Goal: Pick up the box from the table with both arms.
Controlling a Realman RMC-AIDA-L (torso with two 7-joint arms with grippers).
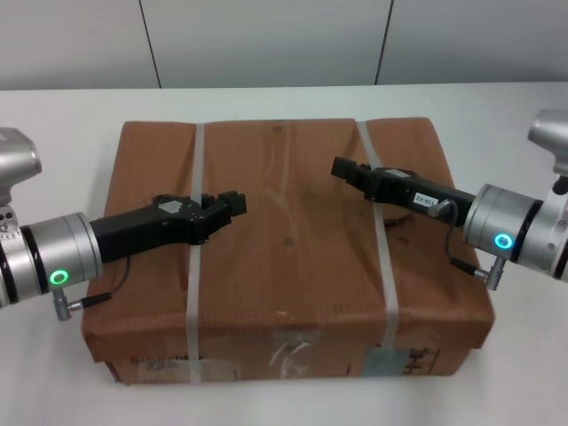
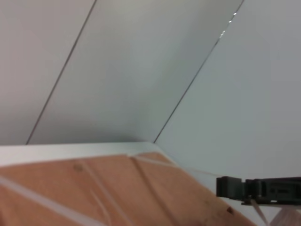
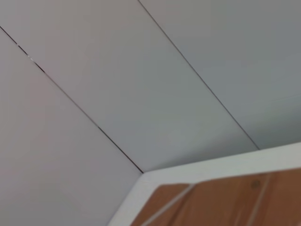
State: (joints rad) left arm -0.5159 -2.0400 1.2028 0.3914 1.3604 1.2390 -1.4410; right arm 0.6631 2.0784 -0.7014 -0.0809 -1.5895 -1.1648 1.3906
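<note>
The large flat brown cardboard box [image 1: 284,257] lies on the white table [image 1: 515,124] with two white straps [image 1: 197,266] across it and labels on its near side. My left gripper [image 1: 232,204] reaches in over the box top from the left, by the left strap. My right gripper [image 1: 342,169] reaches in over the top from the right, by the right strap. Each holds its strap. The box also shows in the left wrist view [image 2: 94,193], with the right gripper [image 2: 219,187] over it, and in the right wrist view [image 3: 225,202].
Grey wall panels [image 1: 266,40] stand behind the table's far edge. White tabletop shows on all sides of the box, widest at the far right and far left.
</note>
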